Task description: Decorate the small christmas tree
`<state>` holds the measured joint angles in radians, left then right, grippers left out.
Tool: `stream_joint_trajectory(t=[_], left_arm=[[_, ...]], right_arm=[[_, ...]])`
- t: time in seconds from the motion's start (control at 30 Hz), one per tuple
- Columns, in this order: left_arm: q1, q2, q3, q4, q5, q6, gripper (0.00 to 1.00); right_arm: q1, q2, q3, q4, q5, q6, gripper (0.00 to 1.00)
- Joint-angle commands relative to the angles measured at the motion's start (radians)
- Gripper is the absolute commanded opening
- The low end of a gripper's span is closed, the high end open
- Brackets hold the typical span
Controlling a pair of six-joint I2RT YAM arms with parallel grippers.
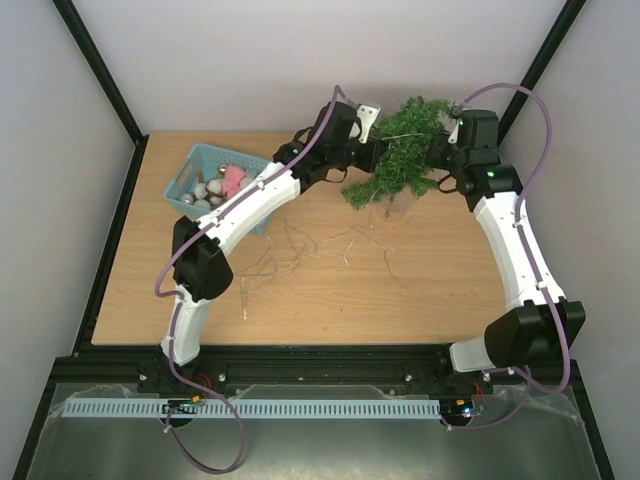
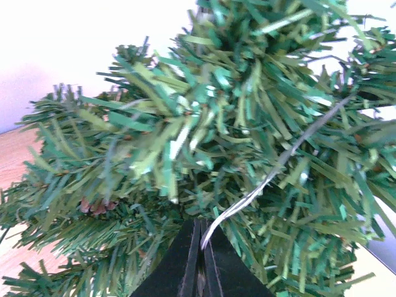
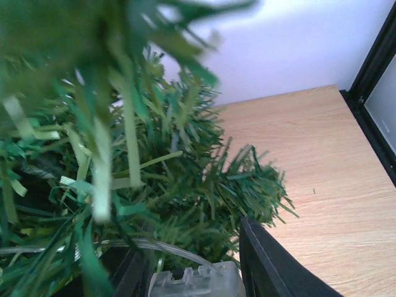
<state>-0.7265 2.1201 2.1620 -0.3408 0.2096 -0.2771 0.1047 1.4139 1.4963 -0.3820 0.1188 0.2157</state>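
Note:
The small christmas tree stands at the back of the table, leaning right, with both grippers at it. My left gripper is at its left side. In the left wrist view the gripper is shut on a thin silvery light wire that runs up across the green branches. My right gripper is at the tree's right side. In the right wrist view the gripper holds a clear plastic box on the wire's end, pressed into the branches.
A teal basket with round ornaments and a pink one stands at the back left. Loose loops of thin wire lie on the wooden table in front of the tree. Walls close off the back and both sides.

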Motion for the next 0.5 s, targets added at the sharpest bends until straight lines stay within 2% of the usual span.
stream_joint_trajectory(t=[0.0,0.23,0.47], left_arm=[[-0.008,-0.037,-0.013,0.017,0.002,0.001,0.02],[-0.01,-0.025,-0.014,0.021,0.005,-0.005,0.02],[-0.013,-0.021,-0.029,0.021,-0.013,0.003,0.02]], right_arm=[[-0.004,-0.039,-0.043,0.125,0.064,-0.026,0.29],[-0.003,-0.031,-0.064,0.165,0.046,-0.025,0.28],[-0.004,-0.047,-0.124,0.191,-0.133,0.094,0.28]])
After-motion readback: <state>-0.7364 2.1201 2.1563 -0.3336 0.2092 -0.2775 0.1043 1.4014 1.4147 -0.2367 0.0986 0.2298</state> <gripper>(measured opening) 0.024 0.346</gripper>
